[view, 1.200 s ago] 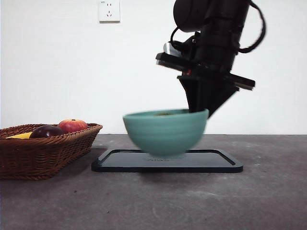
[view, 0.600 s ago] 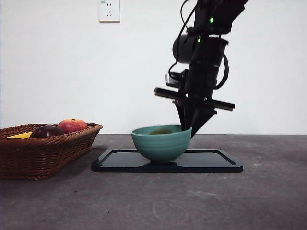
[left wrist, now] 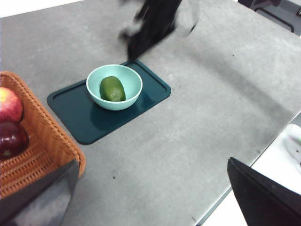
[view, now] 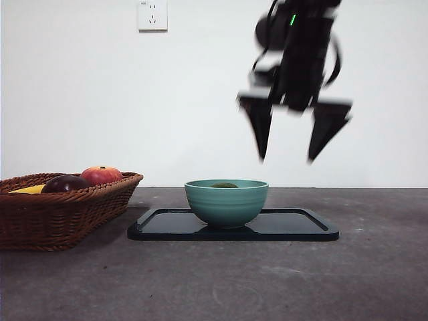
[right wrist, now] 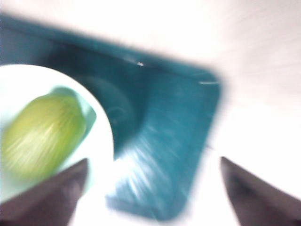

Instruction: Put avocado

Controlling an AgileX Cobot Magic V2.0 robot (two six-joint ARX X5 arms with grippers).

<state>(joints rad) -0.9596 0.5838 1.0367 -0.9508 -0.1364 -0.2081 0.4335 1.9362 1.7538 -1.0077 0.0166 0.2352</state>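
Observation:
The dark green avocado (left wrist: 113, 88) lies in the teal bowl (left wrist: 135, 85), which stands on the dark tray (left wrist: 150, 94). In the front view only its top (view: 225, 185) shows over the bowl's rim (view: 226, 200). It shows blurred in the right wrist view (right wrist: 40, 136). My right gripper (view: 293, 137) is open and empty, well above the bowl and to its right, blurred. My left gripper (left wrist: 150, 197) is open and empty, high over the table's near side, away from the bowl.
A wicker basket (view: 63, 210) at the left holds a red-orange fruit (view: 101, 175), a dark purple fruit (view: 65, 184) and something yellow (view: 28, 190). The tray (view: 294, 227) sits mid-table. A wall socket (view: 152, 15) is on the white wall.
My right gripper set the bowl with the avocado down on the tray, let go of it, opened and rose up and to the right. The bowl now stands still.

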